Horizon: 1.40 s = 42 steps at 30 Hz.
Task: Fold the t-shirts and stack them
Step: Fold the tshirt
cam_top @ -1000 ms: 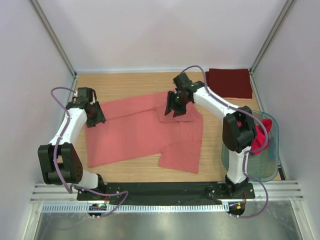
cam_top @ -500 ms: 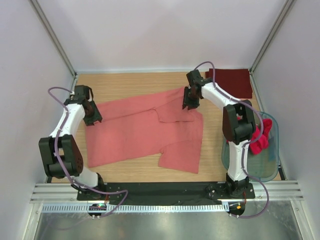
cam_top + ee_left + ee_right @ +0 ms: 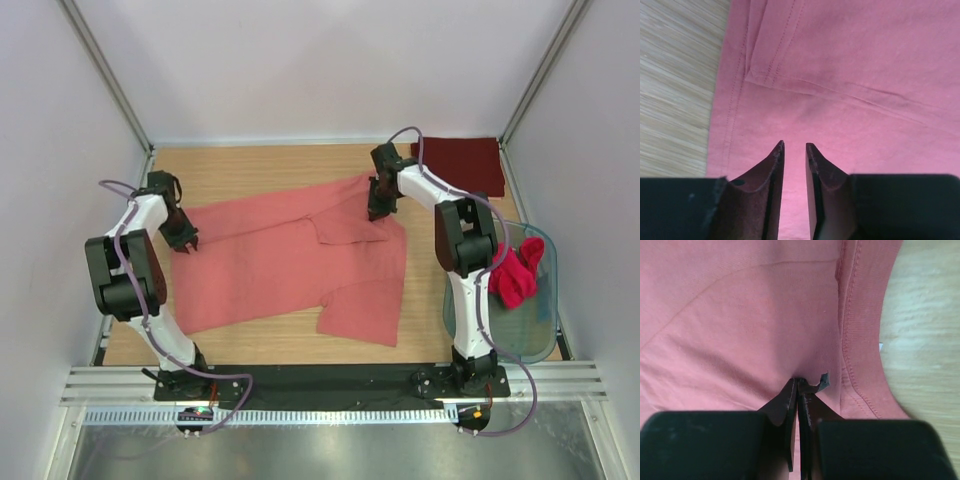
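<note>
Now, right fingers (image 3: 785, 405) pinching salmon-pink t-shirt (image 3: 270, 262) (near its collar), left fingers (image 3: 772, 167) narrowly apart, empty.

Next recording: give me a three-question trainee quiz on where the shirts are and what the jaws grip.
1. True or false: the folded dark maroon t-shirt lies at the far right corner of the wooden table.
2. The right arm's jaws pinch: A) the spread salmon-pink t-shirt; B) the maroon t-shirt; C) nothing.
3. What lies in the translucent greenish plastic tub?
Key: 1 true; 2 A; 3 a bright red-pink t-shirt.
</note>
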{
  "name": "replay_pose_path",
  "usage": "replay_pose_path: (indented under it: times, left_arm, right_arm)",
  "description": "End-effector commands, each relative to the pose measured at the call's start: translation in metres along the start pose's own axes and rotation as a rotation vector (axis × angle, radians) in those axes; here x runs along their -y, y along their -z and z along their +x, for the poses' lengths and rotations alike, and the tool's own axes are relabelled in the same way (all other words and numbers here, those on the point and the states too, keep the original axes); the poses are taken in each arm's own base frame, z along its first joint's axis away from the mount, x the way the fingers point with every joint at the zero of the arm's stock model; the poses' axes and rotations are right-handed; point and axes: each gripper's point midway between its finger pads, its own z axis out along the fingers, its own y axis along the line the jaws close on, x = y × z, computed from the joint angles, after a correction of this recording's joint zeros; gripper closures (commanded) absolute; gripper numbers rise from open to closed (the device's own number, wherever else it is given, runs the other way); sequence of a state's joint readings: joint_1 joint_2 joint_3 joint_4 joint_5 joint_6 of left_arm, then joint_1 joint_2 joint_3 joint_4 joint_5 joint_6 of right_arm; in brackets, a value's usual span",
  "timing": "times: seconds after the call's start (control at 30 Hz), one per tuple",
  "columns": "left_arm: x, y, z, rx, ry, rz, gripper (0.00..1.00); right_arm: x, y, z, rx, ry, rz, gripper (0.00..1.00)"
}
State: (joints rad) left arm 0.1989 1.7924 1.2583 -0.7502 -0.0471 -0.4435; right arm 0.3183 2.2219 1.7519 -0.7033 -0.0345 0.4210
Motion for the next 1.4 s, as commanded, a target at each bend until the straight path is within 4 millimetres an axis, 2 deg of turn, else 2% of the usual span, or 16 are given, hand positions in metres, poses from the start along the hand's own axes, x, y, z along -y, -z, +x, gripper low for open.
replay_pose_path:
  times: [0.0, 0.13, 0.27, 0.4, 0.53, 0.67, 0.87, 0.97, 1.03, 1.07, 1.1, 1.2, 1.23, 1.27, 1.33, 1.37]
  left_arm:
    - [0.010, 0.020, -0.009, 0.060, 0.041, 0.070, 0.74]
    - [0.013, 0.021, 0.005, 0.050, 0.067, 0.102, 0.69]
    - [0.016, 0.011, 0.002, 0.042, 0.062, 0.086, 0.61]
    - [0.017, -0.007, 0.004, 0.016, 0.046, 0.017, 0.58]
    - [0.006, -0.032, 0.005, -0.032, 0.032, -0.097, 0.59]
    - [-0.001, -0.049, -0.012, -0.041, -0.023, -0.177, 0.59]
    - [0.010, -0.067, -0.061, -0.016, -0.102, -0.214, 0.59]
    - [0.019, -0.057, -0.087, 0.031, -0.099, -0.206, 0.58]
    - [0.022, -0.039, -0.100, 0.080, -0.083, -0.201, 0.57]
    - [0.023, -0.032, -0.102, 0.091, -0.064, -0.193, 0.55]
    - [0.026, -0.022, -0.105, 0.113, -0.051, -0.176, 0.54]
    - [0.024, 0.014, -0.091, 0.163, -0.021, -0.143, 0.50]
    - [0.018, 0.034, -0.081, 0.192, -0.010, -0.132, 0.49]
    - [0.012, 0.041, -0.071, 0.195, 0.007, -0.131, 0.48]
    - [0.001, 0.057, -0.054, 0.221, 0.028, -0.131, 0.47]
    - [-0.006, 0.078, -0.045, 0.263, 0.051, -0.115, 0.47]
  right_arm:
    - [0.017, -0.007, -0.030, 0.074, -0.004, 0.059, 0.90]
    - [0.020, -0.013, -0.041, 0.083, 0.015, 0.089, 0.89]
    - [0.014, 0.006, -0.057, 0.121, 0.022, 0.082, 0.79]
    - [0.003, 0.027, -0.053, 0.116, 0.016, 0.049, 0.61]
    - [-0.014, 0.048, -0.043, 0.122, 0.057, 0.050, 0.53]
    - [-0.022, 0.068, -0.042, 0.135, 0.059, 0.033, 0.52]
    - [-0.011, 0.099, -0.044, 0.159, 0.097, 0.086, 0.50]
    - [-0.004, 0.115, -0.039, 0.163, 0.122, 0.105, 0.50]
    - [0.002, 0.115, -0.023, 0.133, 0.133, 0.108, 0.50]
    - [0.003, 0.126, -0.020, 0.144, 0.131, 0.099, 0.49]
    - [0.010, 0.122, -0.004, 0.107, 0.136, 0.106, 0.49]
    - [0.013, 0.130, 0.033, 0.059, 0.160, 0.073, 0.48]
    - [0.009, 0.131, 0.046, 0.039, 0.179, 0.054, 0.47]
    - [0.014, 0.127, 0.069, -0.004, 0.190, 0.057, 0.47]
    - [0.008, 0.141, 0.085, 0.012, 0.213, 0.026, 0.47]
    - [0.002, 0.143, 0.098, 0.004, 0.238, 0.013, 0.47]
